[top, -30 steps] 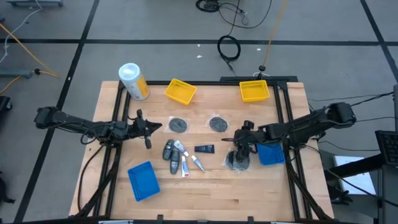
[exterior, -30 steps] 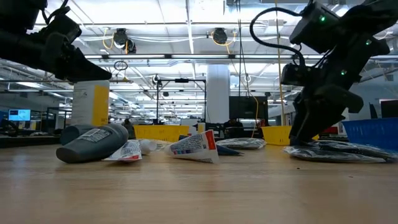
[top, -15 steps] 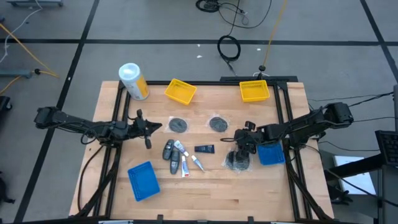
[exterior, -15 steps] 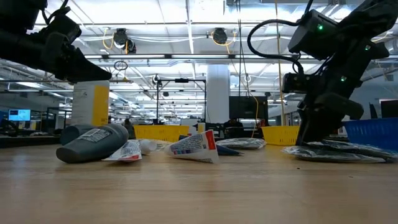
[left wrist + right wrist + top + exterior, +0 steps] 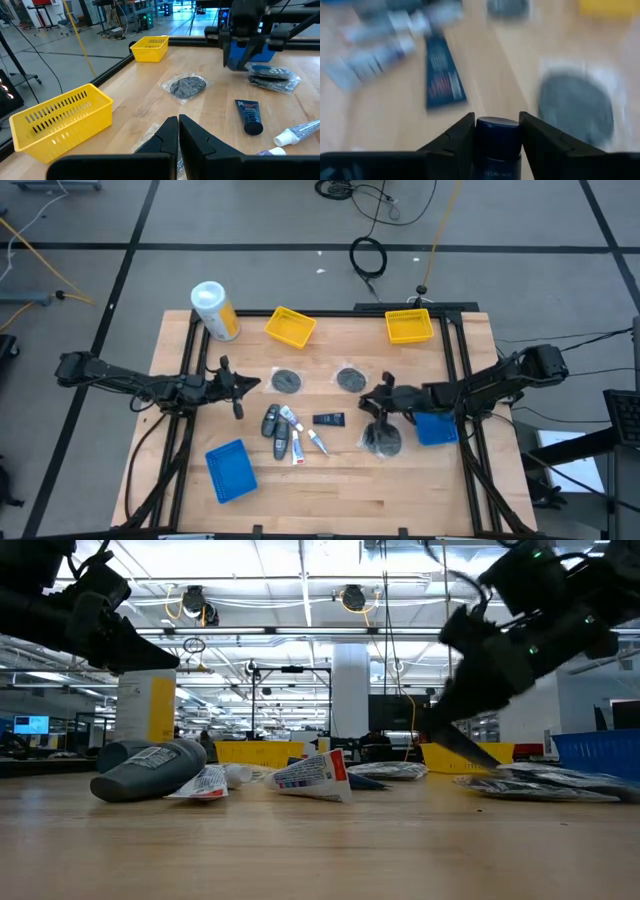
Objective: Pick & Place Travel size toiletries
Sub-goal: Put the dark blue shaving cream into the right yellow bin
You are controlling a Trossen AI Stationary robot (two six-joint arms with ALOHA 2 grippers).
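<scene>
The toiletries lie mid-table: two dark bottles (image 5: 272,423), white tubes (image 5: 292,420), a dark packet (image 5: 328,419), two wrapped discs (image 5: 287,380) (image 5: 350,379), and a clear-wrapped dark pile (image 5: 381,440) at the right. My right gripper (image 5: 367,402) hovers just left of that pile and is shut on a small dark blue item (image 5: 497,145). My left gripper (image 5: 240,385) waits shut left of the items, above the table; its fingers (image 5: 177,135) touch each other. My right gripper pinches the dark blue item between its two fingers (image 5: 457,140), one on each side, just behind its round end (image 5: 497,129). The item hangs across the fingers, slanting down and back toward the pile. The fingers slant down toward the table's left. The rest of the item shows below the fingers.
Two yellow trays (image 5: 290,327) (image 5: 409,326) stand at the far edge. One blue tray (image 5: 229,470) lies near left and another (image 5: 436,427) under my right arm. A white-and-yellow canister (image 5: 214,310) lies at the far left corner.
My right gripper has tipped up from pointing steeply down onto the wrapped pile to a shallow slant. It has swung a little toward the table's left, off the pile. The other items have stayed where they were.
</scene>
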